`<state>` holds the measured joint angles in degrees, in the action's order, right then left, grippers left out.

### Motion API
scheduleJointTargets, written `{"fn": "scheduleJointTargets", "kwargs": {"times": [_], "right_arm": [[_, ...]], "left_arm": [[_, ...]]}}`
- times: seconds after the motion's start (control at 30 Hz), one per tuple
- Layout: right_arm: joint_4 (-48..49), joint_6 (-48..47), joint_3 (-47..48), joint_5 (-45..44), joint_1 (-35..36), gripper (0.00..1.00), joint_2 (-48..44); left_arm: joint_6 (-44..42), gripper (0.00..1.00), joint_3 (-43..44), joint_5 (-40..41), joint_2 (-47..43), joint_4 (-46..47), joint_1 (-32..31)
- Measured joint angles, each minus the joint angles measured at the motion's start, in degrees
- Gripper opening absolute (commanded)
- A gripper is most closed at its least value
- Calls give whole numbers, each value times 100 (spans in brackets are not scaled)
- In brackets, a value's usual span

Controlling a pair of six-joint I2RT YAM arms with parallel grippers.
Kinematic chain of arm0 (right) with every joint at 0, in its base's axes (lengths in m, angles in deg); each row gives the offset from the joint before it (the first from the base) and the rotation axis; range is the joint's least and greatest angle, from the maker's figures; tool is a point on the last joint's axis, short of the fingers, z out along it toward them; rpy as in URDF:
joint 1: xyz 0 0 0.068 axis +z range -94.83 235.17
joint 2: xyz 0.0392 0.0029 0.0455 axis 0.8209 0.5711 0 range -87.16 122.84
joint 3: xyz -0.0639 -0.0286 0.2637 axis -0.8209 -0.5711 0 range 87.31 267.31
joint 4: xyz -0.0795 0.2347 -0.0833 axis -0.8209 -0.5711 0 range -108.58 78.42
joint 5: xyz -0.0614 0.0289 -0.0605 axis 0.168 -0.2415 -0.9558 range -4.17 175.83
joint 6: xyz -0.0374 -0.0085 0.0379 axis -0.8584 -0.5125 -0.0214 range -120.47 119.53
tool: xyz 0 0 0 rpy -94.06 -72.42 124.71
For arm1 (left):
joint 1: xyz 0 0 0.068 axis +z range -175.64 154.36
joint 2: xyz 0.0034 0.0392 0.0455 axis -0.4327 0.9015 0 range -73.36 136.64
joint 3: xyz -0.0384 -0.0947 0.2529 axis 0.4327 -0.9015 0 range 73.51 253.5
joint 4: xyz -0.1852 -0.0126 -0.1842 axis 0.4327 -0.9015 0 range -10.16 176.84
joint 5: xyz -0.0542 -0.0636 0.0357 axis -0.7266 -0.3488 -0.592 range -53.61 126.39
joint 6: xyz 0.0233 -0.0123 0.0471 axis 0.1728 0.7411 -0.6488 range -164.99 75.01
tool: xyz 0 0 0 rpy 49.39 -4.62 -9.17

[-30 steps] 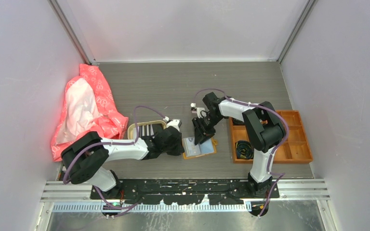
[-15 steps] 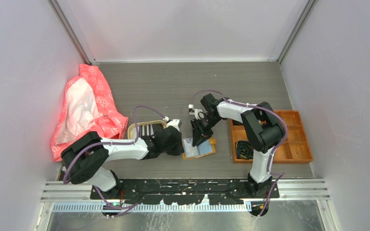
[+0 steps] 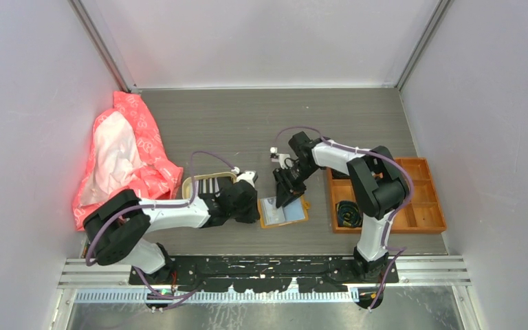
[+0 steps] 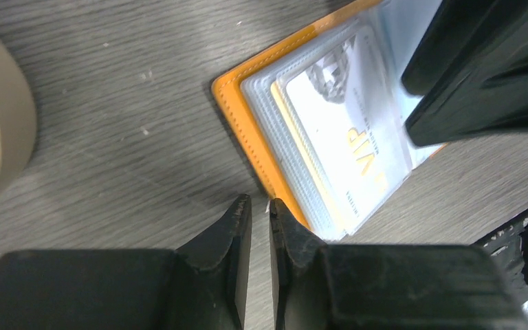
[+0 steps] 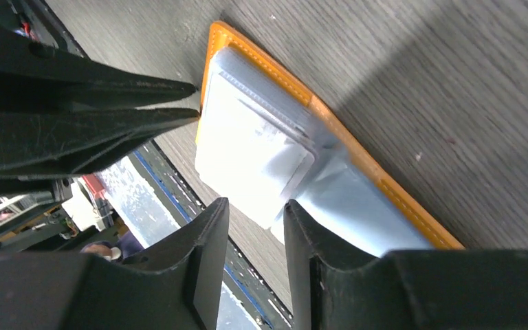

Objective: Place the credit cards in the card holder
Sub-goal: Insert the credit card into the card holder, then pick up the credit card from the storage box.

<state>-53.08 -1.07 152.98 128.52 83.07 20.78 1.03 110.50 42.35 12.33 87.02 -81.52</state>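
Observation:
The card holder lies open on the table, mustard-orange with clear inner sleeves. In the left wrist view a white card printed "VIP" sits inside the sleeves of the holder. My left gripper is at the holder's left edge, its tips almost together with nothing between them. My right gripper hangs over the holder's middle, jaws a little apart and empty, just above the pale sleeves. Dark striped cards lie in the beige tray.
The beige tray is just left of my left gripper. An orange compartmented box with black coils stands right of the holder. A pink and white bag lies at the far left.
My right gripper shifted slightly left over the holder and came back a little. The left arm and the holder have stayed almost still.

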Motion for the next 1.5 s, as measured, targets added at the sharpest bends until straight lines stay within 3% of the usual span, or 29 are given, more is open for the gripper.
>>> {"fn": "scheduleJointTargets", "kwargs": {"times": [0.2, 0.4, 0.47, 0.67, 0.87, 0.97, 1.5], "right_arm": [[-208, -424, 72, -20, -177, 41, -450], [-313, -815, 133, -20, -223, 41, -1086], [-339, -929, 136, -37, -221, 42, -1270], [-240, -1113, 142, -188, -219, 50, -1878], [297, -857, 398, 22, -219, 50, -2214], [553, -752, 374, 225, -219, 50, -2210], [361, -903, 66, 750, -365, 50, -2076]], "left_arm": [[-223, 28, 20, 101, -678, -804, 52], [-651, 51, 190, 310, -1746, -1604, 326], [-772, 55, 188, 297, -2094, -1735, 597], [-1051, 76, 116, -184, -2940, -1971, 2225], [-1338, 77, 125, -809, -2868, -2310, 3866], [-1414, 77, 125, -1150, -2485, -2315, 4295], [-1910, 76, 105, -1622, -1078, -1939, 4531]]}}
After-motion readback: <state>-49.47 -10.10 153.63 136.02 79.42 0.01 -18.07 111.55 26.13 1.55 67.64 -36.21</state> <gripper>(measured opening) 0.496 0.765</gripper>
